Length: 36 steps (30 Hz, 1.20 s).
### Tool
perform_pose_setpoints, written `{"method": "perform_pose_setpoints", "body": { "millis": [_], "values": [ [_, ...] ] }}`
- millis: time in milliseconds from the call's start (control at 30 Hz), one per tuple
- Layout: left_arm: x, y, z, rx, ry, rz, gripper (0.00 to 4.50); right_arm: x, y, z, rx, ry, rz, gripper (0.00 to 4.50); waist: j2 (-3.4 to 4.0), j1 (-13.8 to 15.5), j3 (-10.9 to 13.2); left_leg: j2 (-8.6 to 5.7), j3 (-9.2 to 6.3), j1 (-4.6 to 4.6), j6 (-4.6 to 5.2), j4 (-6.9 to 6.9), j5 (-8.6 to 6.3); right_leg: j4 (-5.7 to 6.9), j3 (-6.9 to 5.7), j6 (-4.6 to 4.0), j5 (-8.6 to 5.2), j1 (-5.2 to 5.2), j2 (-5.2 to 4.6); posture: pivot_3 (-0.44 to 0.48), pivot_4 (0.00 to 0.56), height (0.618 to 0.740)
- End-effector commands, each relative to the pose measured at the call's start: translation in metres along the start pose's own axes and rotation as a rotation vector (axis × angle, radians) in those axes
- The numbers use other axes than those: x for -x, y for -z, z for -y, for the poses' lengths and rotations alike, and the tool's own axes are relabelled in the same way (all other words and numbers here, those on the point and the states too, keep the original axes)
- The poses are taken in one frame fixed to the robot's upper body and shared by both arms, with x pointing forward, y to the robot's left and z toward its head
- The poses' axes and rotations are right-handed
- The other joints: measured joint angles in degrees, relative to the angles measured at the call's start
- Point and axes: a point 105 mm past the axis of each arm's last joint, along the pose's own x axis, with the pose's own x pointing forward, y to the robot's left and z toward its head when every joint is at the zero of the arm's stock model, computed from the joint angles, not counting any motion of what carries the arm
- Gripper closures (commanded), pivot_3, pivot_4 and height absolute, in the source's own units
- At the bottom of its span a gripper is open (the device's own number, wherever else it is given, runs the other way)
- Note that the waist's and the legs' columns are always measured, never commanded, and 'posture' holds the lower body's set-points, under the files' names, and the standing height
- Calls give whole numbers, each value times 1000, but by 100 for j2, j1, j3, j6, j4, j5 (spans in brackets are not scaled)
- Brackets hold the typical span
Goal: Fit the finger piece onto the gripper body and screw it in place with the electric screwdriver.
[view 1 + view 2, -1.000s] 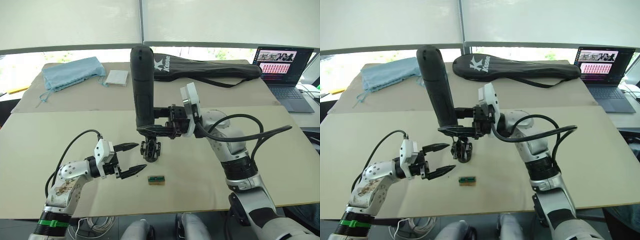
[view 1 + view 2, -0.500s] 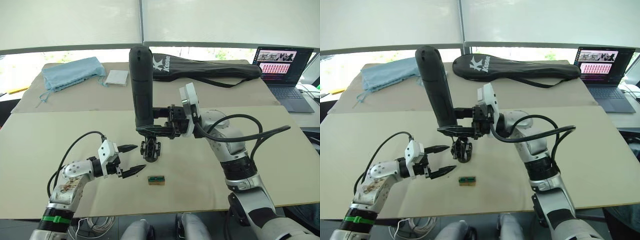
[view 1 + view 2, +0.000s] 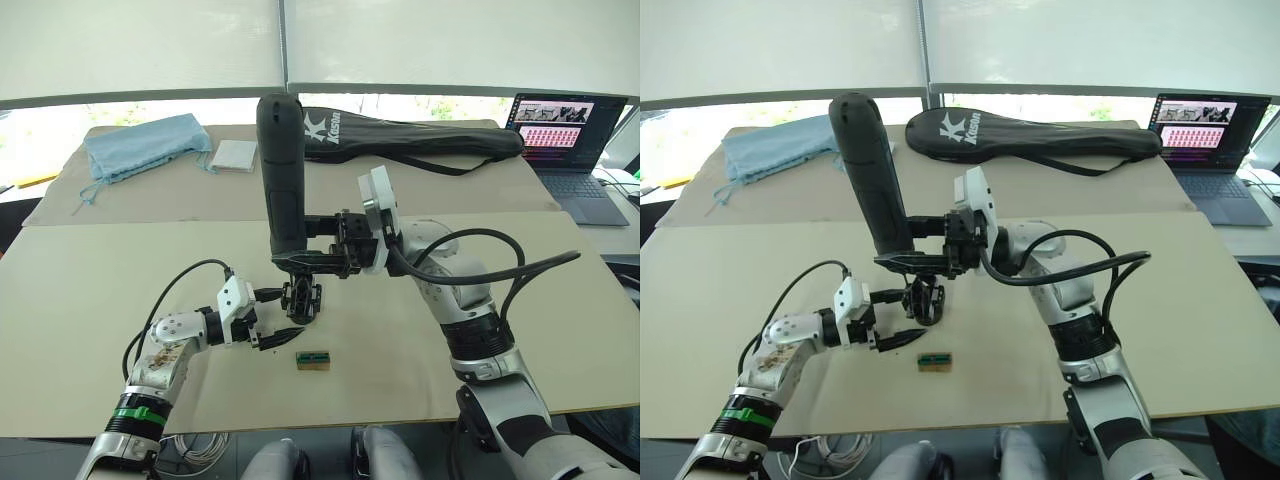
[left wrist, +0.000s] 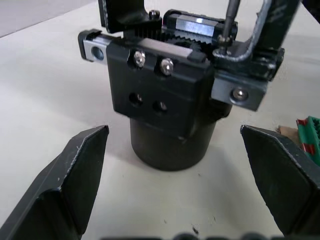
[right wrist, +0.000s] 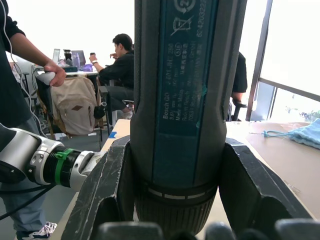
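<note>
Matt black plastic electric screwdriver (image 3: 283,180) with thin metal bit, matt black gripper body (image 4: 165,105) with shiny metal screws, smooth beige table (image 3: 80,290)

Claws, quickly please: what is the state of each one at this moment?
Left claw: open, empty, its fingers either side of the gripper body, not touching.
Right claw: closed on the electric screwdriver, held upright.

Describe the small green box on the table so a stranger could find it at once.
Start at the tall black electric screwdriver held upright over the tan table. Directly under it sits the black gripper body; the small green box lies just in front, nearer the robot. It is the one green-and-tan item among black parts.
</note>
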Motion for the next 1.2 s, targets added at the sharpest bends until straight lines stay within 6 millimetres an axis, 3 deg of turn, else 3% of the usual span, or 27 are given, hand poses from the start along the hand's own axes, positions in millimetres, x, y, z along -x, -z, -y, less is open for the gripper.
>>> {"method": "perform_pose_setpoints", "body": {
  "millis": [33,967,1067,1167,1200],
  "values": [
    [-5,-6,-2,-39,15,24,0,-4,-11,-2,65,-17,8,2572,0,-1,0,0,0,0,0,0,0,1,0,0,0,0,0,0,150,740],
    [-18,-8,-2,-39,40,55,0,-4,-9,-2,63,-16,-10,2572,-2,6,-1,0,-1,0,2,1,0,3,2,0,0,0,-9,0,150,740],
    [-18,-5,-1,-40,45,44,838,-4,-8,-2,62,-15,-13,2572,-2,5,-1,0,-1,0,2,1,0,3,2,0,0,0,-9,0,150,740],
    [-18,-1,0,-52,52,22,2109,-3,-8,-2,60,-13,-17,2572,-2,6,-2,0,-1,0,2,1,0,3,2,0,0,0,-9,0,150,740],
    [-18,0,0,-57,51,18,2159,-3,-7,-2,59,-13,-19,2572,-3,7,-2,0,-1,1,2,1,0,3,2,0,0,0,-10,0,150,740]
  ]
}}
